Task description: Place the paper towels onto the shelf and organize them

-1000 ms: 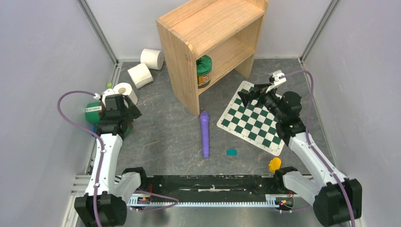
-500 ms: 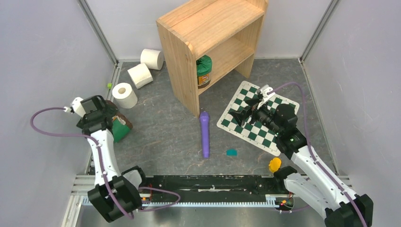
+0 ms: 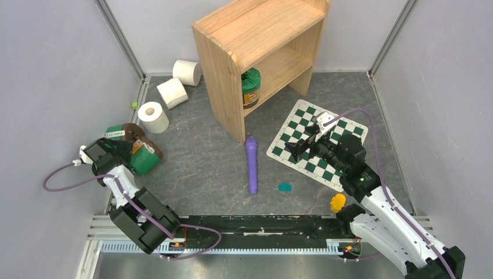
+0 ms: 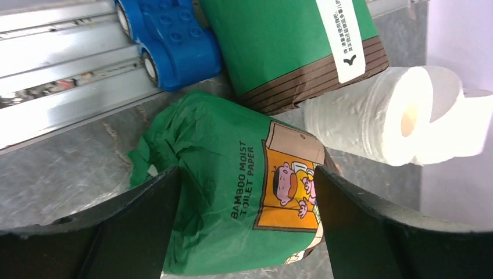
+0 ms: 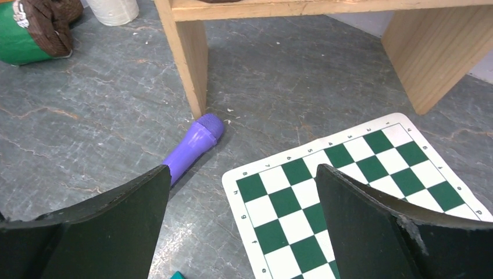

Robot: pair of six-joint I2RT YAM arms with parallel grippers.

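Since a second ago: left gripper point(image 3: 129, 152) swung back to the left wall, right gripper point(image 3: 295, 150) pulled in over the checkerboard point(image 3: 302, 165). No rolls point(image 3: 153, 117) on the shelf point(image 3: 256, 46) yet. All three on the floor to its left, nearest on end. Left gripper wide open facing a green pack point(image 4: 221, 232), gripping nothing; right wide open, empty. Rolls look light, soft, crushable: pinch gently across the body.

Purple microphone point(image 3: 252, 164) lies near the checkered board point(image 3: 317, 145).

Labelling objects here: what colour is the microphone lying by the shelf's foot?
The microphone is purple, seen whole in the top external view.
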